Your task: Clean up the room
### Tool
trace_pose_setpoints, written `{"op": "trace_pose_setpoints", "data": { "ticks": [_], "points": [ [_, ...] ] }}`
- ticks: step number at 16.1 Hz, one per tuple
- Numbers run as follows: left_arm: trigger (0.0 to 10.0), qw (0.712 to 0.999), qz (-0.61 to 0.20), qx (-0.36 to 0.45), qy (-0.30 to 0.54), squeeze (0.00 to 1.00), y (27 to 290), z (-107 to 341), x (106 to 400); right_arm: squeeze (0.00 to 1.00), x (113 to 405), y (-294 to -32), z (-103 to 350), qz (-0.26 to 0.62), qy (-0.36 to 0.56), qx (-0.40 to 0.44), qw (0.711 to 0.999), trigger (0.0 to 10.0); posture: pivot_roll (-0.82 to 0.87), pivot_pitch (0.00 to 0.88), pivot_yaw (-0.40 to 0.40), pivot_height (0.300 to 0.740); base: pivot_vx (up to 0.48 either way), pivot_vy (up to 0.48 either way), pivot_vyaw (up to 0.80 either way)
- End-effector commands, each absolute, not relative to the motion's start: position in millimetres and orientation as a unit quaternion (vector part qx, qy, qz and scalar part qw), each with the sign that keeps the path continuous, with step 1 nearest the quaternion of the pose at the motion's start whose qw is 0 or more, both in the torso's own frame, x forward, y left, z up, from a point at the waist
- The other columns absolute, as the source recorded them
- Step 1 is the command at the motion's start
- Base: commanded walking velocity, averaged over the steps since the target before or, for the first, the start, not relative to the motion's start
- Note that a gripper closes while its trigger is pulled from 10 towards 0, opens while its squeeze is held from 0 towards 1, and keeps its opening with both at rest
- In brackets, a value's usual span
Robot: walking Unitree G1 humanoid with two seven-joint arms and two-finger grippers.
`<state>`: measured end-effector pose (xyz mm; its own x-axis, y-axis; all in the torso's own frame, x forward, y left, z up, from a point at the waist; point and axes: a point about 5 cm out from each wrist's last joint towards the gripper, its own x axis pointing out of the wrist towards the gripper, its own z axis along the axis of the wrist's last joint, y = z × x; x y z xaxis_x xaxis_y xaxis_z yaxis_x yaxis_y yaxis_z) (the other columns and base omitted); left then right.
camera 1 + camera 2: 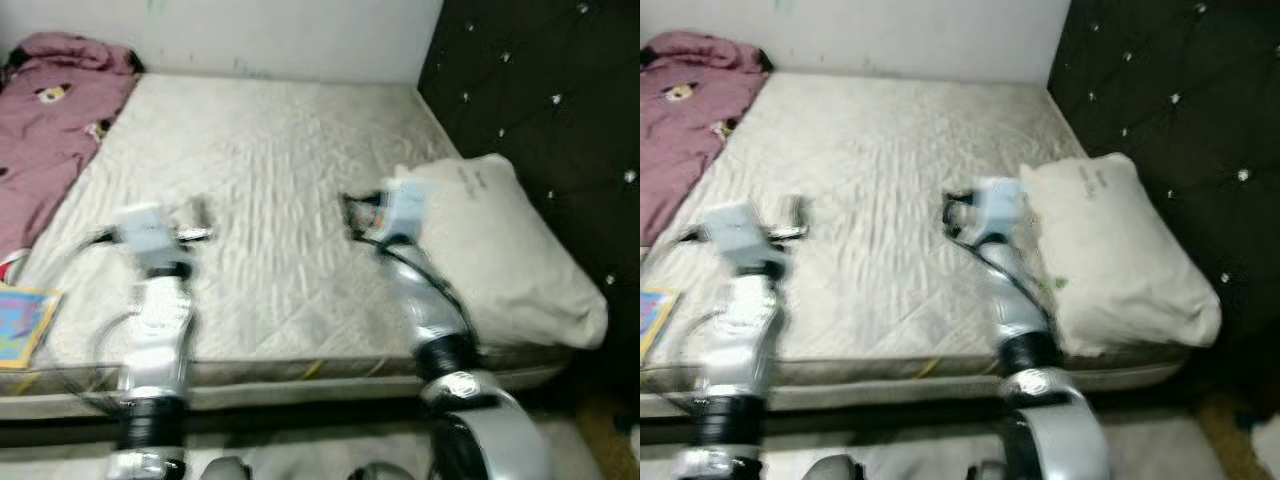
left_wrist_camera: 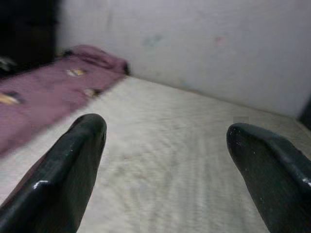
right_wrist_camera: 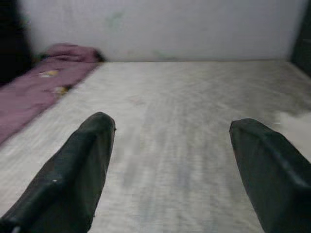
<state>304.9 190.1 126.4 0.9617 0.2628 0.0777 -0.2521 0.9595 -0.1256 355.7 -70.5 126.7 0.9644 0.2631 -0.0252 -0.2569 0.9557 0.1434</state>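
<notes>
Overhead, both grippers — left gripper (image 2: 165, 160), right gripper (image 3: 170, 160) — spread wide, empty, above bare mattress (image 1: 270, 180); pillow (image 1: 500, 250) beside right.

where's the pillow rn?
The cream rectangular pillow lies on the right side of the quilted beige mattress, against the dark tufted headboard, just right of the right gripper.
</notes>
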Motion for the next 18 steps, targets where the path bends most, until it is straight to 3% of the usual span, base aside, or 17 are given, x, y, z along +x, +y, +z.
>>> {"op": "trace_pose_setpoints", "data": {
  "ticks": [1,18],
  "points": [
    [10.0,0.990,0.117,-0.065,-0.050,0.00,178.9,128.6,307.5,0.00,359.4,-84.4,129.8,0.111,0.017,0.063,0.992,10.0,-0.01,0.000,-0.044,0.740,0.000,0.480,0.00],
    [10.0,0.990,0.115,-0.063,-0.048,0.00,179.6,128.4,308.5,0.00,359.8,-86.9,124.0,0.106,0.031,0.057,0.992,10.0,-0.01,0.000,-0.045,0.740,0.000,0.480,0.00]
  ]
}}
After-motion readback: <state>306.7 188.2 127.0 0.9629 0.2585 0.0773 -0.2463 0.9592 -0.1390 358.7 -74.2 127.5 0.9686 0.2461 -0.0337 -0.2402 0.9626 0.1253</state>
